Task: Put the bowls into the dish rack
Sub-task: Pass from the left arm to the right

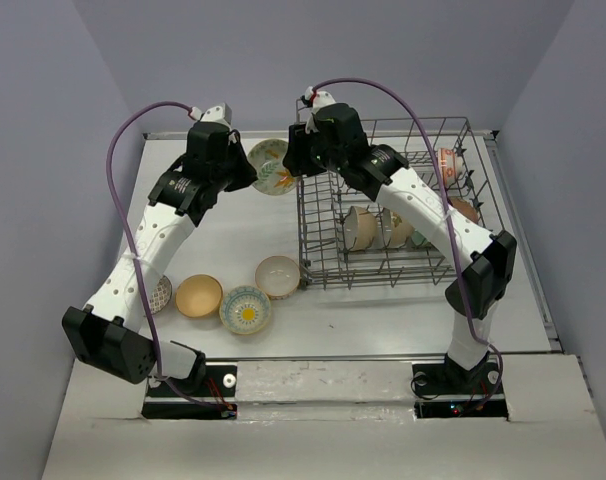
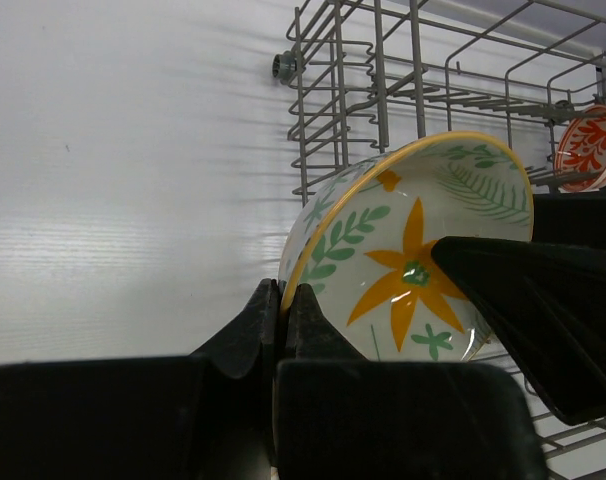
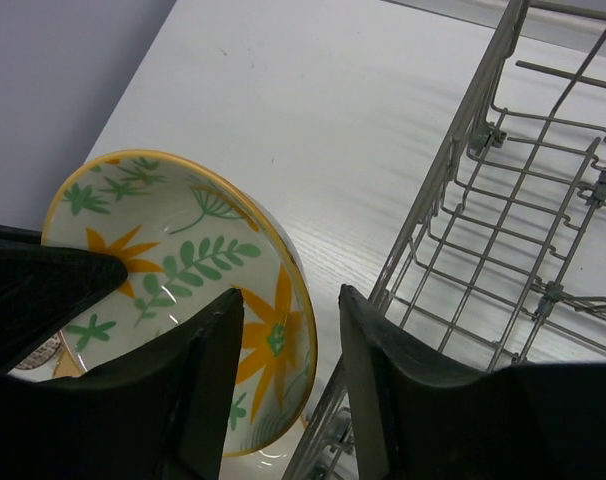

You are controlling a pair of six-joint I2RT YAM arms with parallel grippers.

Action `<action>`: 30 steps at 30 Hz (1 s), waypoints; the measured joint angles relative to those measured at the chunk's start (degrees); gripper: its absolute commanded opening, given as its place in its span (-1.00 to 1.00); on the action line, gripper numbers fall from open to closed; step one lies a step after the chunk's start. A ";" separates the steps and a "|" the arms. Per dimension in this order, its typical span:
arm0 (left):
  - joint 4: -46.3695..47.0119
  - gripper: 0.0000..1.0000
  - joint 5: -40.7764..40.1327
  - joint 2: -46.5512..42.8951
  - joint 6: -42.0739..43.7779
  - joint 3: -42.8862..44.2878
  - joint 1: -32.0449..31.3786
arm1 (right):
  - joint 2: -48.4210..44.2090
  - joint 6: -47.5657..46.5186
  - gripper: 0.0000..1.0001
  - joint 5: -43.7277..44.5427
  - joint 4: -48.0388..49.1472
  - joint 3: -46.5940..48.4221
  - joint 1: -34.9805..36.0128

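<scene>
Floral bowl (image 1: 271, 166), upper ctr beside dish rack (image 1: 313, 205), is clamped at rim by left gripper (image 2: 281, 300); right gripper (image 3: 288, 300) is held apart astride opposite rim. Counted: 4 bowls (image 1: 198, 295) on table (image 1: 383, 320) lower left, approx 4 in rack.

The top external camera sits high above and behind the arm bases (image 1: 453, 380). It looks down and forward, far enough back to take in the whole white counter (image 1: 383, 320) and the dish rack (image 1: 323, 255). The left wrist camera rides just behind the left fingers (image 2: 245, 340), very close, aimed low across the counter at the cream floral bowl (image 2: 413, 250), with the rack's corner behind it. The right wrist camera looks steeply down past the right fingers (image 3: 383, 380) onto that bowl and the rack's side wall. All three views share the bowl and that part of the rack.
</scene>
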 measured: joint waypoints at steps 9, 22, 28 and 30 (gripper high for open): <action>-0.26 -1.00 0.02 0.00 -0.02 0.39 -0.31 | 0.37 -0.11 -0.29 0.68 0.00 0.85 0.00; -0.66 -0.41 0.37 0.00 -0.26 0.98 -0.70 | 1.46 0.66 -0.98 1.68 -0.37 1.14 -0.20; 0.83 0.51 0.63 0.00 -0.48 1.46 -1.03 | 1.44 -0.52 -0.98 3.72 -2.16 1.20 0.35; 1.40 0.58 0.74 0.00 -0.42 1.77 -1.18 | 1.44 -0.87 -0.98 4.55 -2.38 1.20 0.39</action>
